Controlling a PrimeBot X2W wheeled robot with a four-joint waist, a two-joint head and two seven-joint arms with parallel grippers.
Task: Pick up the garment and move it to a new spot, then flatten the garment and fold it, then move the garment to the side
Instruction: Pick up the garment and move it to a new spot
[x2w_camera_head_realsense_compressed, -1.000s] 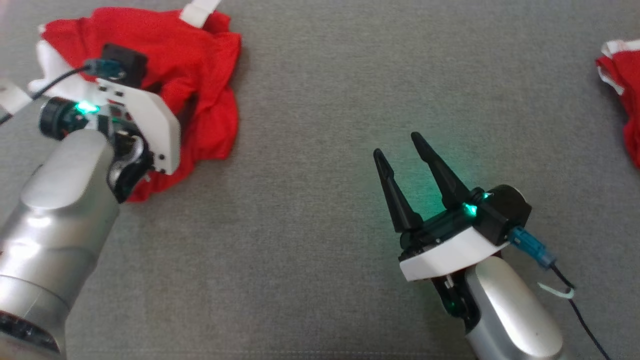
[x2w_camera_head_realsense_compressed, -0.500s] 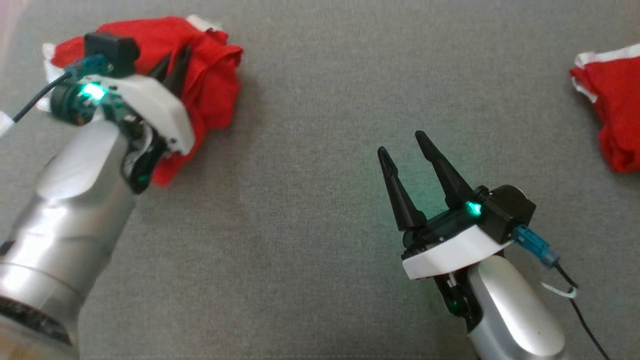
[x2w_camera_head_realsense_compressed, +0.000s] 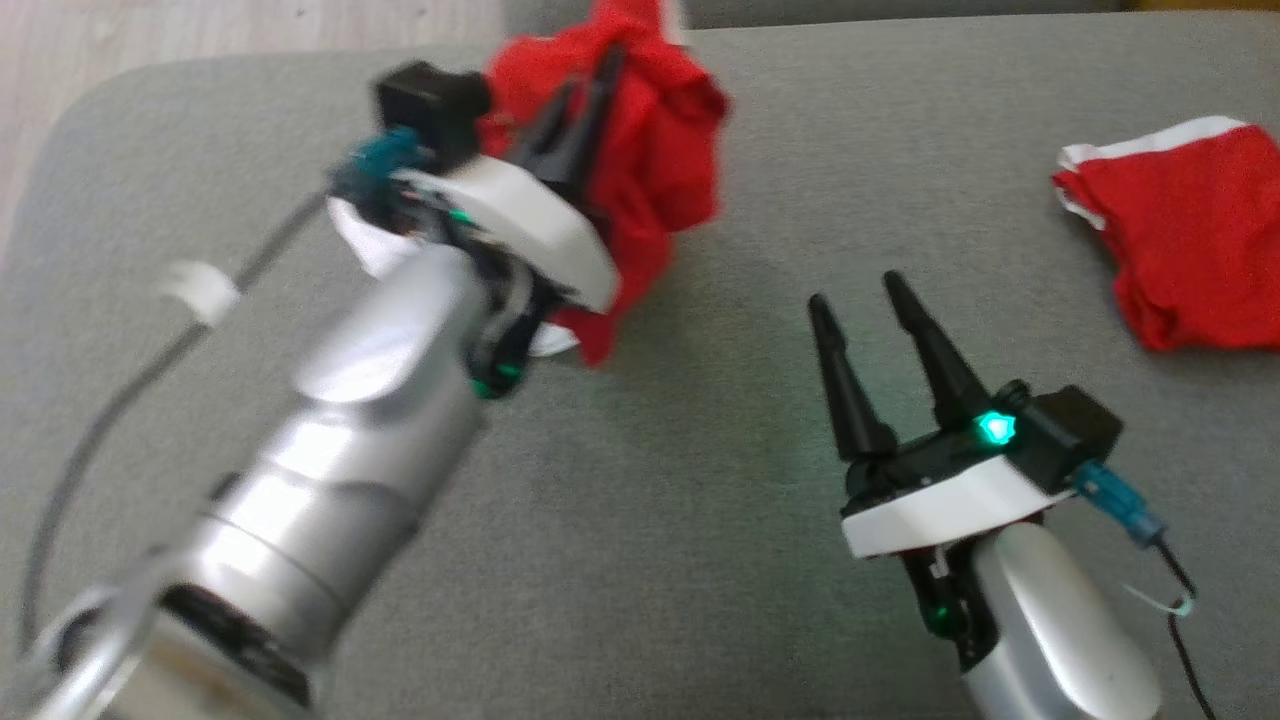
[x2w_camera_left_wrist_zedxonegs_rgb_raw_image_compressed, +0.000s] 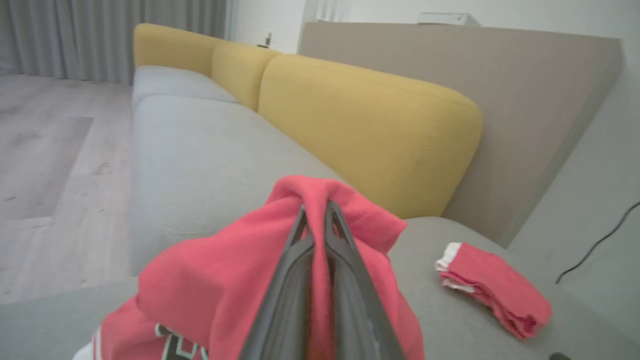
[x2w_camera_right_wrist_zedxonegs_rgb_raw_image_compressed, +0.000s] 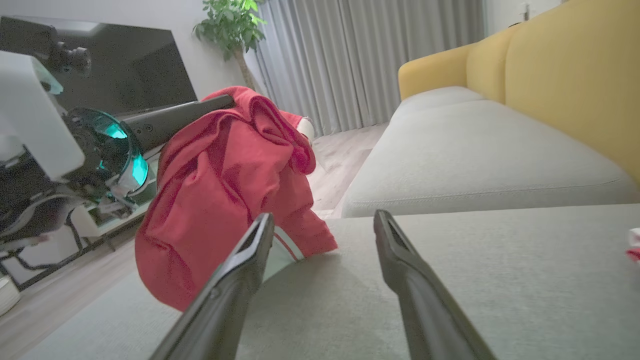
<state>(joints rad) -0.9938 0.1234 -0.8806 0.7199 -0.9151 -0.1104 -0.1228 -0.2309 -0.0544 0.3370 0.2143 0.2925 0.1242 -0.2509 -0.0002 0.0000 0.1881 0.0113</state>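
**Left arm has the red shirt up off the sofa**

The left gripper (x2w_camera_head_realsense_compressed: 592, 88) has its jaws shut tight on a fold of the red shirt (x2w_camera_head_realsense_compressed: 660, 170). The shirt is bunched up. It hangs down from the jaws in a loose lump. In the right wrist view, its low end just touches the grey sofa seat (x2w_camera_head_realsense_compressed: 650, 500) or hangs right over it; it is hard to tell which.

The right gripper (x2w_camera_head_realsense_compressed: 857, 295) sits low over the seat, near the shirt but not touching it. Its jaws are wide and hold nothing. A second red shirt (x2w_camera_head_realsense_compressed: 1190, 240) lies folded, well apart on the right side of the seat.

What changed: a second ago the shirt lay in a heap on the seat, and the left arm was down on top of it. Half a second ago the jaws had shut on the cloth. Now the shirt is lifted, and it is closer to the right gripper than it was. The head camera has turned too, so the wood floor (x2w_camera_head_realsense_compressed: 200, 40) and more of the second shirt now show. The right gripper has stayed much the same, wide and waiting.

This likely means the pick-up part is done and the move to a new spot is under way. Laying it flat, folding it and moving it aside are still to come.
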